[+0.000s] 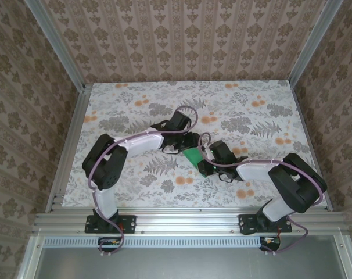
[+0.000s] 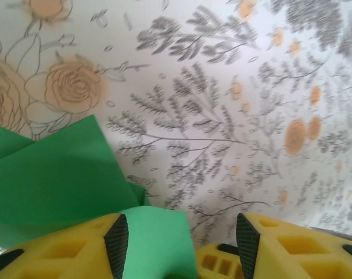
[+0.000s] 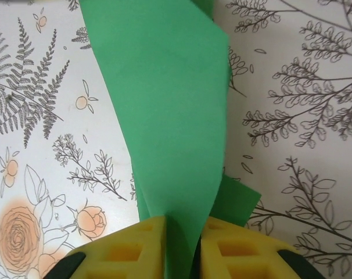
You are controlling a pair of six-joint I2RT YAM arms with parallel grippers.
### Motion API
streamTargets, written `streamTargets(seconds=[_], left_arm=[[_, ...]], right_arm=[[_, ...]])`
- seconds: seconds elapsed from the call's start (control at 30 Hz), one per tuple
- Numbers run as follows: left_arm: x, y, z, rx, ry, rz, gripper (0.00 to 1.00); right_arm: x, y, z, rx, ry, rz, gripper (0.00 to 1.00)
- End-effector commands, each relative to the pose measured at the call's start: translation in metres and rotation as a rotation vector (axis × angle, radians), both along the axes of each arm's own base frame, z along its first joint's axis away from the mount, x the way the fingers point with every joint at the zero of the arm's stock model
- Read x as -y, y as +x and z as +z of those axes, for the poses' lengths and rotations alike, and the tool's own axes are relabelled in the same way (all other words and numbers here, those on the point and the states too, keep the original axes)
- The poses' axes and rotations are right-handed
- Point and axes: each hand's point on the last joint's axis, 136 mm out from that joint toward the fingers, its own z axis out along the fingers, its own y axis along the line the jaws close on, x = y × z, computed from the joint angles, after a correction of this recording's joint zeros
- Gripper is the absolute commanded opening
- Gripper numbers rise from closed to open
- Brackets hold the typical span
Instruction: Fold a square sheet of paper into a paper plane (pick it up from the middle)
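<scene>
Near the middle of the flowered surface (image 1: 124, 96) is the creased green paper (image 1: 194, 156) (between the two arms). The right hand (image 3: 182, 235) is clenched on one narrow end of it. The left hand (image 2: 182, 238) stands released, a paper corner between its parted fingers.

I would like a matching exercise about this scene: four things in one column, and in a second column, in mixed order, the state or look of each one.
Column one:
1. left gripper
2. right gripper
3. sheet of paper
4. table

Column two:
a. printed with flowers and leaves
b. jaws closed on the paper
c. plain green, with folds
d. jaws apart

Pairs: 1-d, 2-b, 3-c, 4-a.
</scene>
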Motion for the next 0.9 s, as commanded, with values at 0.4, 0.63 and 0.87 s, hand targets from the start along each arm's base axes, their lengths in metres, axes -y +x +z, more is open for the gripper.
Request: streamTargets(seconds=[0.4,0.63,0.87], left_arm=[[0.012,-0.023,0.014,0.068,-0.106,-0.054,0.51],[0.003,-0.021,0.043,0.158,-0.211,-0.013,0.57],[-0.023,-0.022,0.036,0.147,-0.178,0.068,0.39]], right_arm=[[0.010,-0.020,-0.023,-0.116,0.004,-0.046,0.22],[0.011,-0.021,-0.024,-0.122,0.011,-0.058,0.22],[0.011,-0.021,-0.023,-0.118,0.017,-0.057,0.22]])
